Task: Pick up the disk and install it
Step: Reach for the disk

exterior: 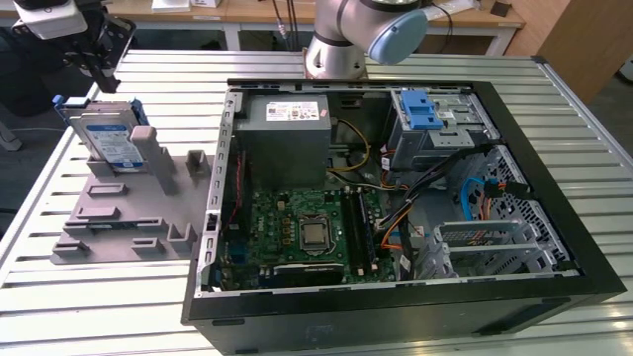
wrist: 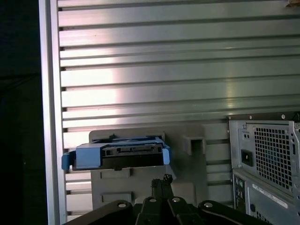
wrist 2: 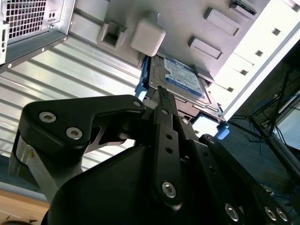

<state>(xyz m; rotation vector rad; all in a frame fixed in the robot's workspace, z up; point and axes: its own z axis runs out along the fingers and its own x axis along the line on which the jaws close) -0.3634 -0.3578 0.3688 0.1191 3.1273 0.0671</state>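
Slatted metal table point(exterior: 99, 311) carries everything. Biggest item is the black computer case point(exterior: 396, 308), lying on its side with the panel off, toward the exterior view's right. Inside it: green motherboard point(exterior: 287, 222) on the floor of the case, grey power supply box point(exterior: 287, 148) with a white sticker in the far corner, silver drive cage point(exterior: 450, 130) with a blue latch point(exterior: 420, 111) beside that, a second perforated silver cage point(exterior: 494, 248) at the near corner, and loose cables point(exterior: 473, 194) running between them. No drive visible in either cage. On the exterior view's left, just beside the case, sits a grey moulded holder point(exterior: 118, 215) with several slots. Most slots are bare; the far one holds the disk point(exterior: 107, 141), standing on edge with its label toward the camera and blue rails on both sides. Disk also seen in both wrist views point(wrist 2: 180, 77) point(wrist: 119, 155), seated in the holder, outside the case. Gripper point(exterior: 102, 78) hangs above the disk, not touching it; in both wrist views point(wrist 2: 161, 91) point(wrist: 161, 180) the jaws look drawn together with nothing between them.
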